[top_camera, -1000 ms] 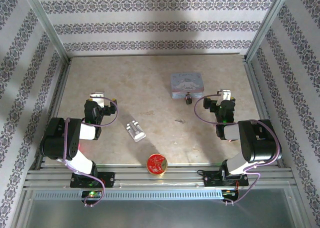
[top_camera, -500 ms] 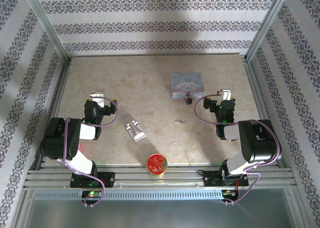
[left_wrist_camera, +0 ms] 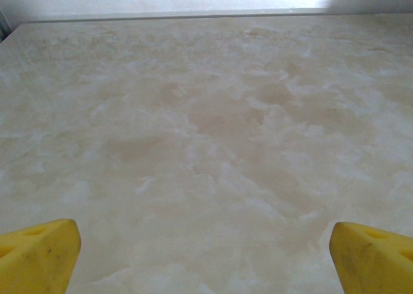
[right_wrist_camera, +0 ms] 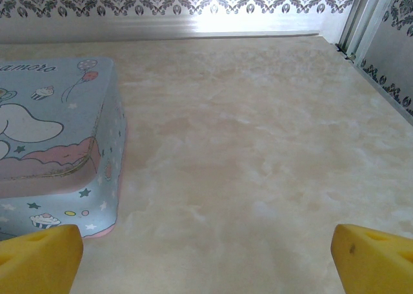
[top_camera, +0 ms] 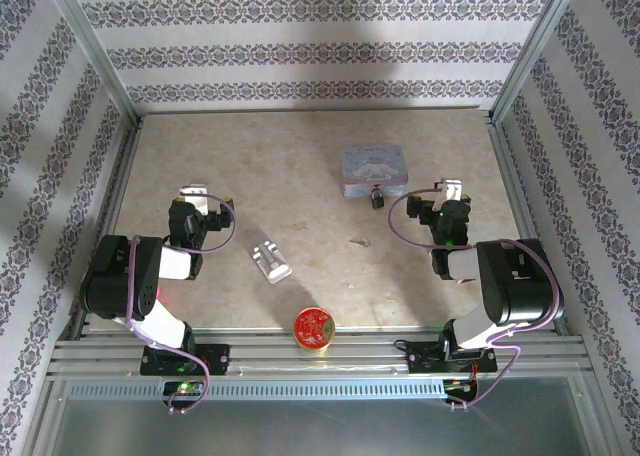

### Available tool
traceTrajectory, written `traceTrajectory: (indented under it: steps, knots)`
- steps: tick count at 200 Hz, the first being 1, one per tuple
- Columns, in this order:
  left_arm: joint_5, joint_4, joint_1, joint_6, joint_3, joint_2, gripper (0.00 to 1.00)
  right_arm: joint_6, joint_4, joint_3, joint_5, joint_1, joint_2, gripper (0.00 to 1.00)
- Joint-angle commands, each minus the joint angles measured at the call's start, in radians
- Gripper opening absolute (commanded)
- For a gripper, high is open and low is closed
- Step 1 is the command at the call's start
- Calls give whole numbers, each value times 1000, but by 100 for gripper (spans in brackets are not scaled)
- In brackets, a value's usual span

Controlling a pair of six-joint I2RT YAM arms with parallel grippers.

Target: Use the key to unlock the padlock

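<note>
Two grippers: left gripper (top_camera: pixel 210 196), right gripper (top_camera: pixel 438 198), fingers spread, empty.
Padlock (top_camera: pixel 377 198): against tin box's (top_camera: pixel 374 166) near side.
Silver block (top_camera: pixel 270 260): well apart.

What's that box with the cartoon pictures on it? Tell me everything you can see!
The box is a rectangular tin with rounded corners. It is pale blue, printed with a white cartoon figure, pink clouds, balloons, cupcakes and stars. Its lid looks shut. It lies flat on the beige table, toward the far right. A tiny dark padlock sits at the middle of its near side; whether it hooks onto the tin is too small to tell. Nothing else touches it.
</note>
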Motion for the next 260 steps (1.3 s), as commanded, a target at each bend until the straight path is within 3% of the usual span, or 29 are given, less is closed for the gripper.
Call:
traceTrajectory:
  steps: [1,75,137,187,260]
  knots:
    - [-4,-18,-7,16,18,-4,99,0,9,17,-16,-8,-9,98]
    - [-22,-31,-7,5,26,-4,99,1,-22,29,-10,-8,-22,98]
    - [-101,-122,-7,-19,13,-144,99,23,-205,32,52,-7,-220,98]
    - [-191,-215,-7,-74,-14,-322,99,111,-590,96,146,17,-397,98]
    - [-108,-382,-11,-242,-25,-537,99,240,-1013,185,136,146,-551,98]
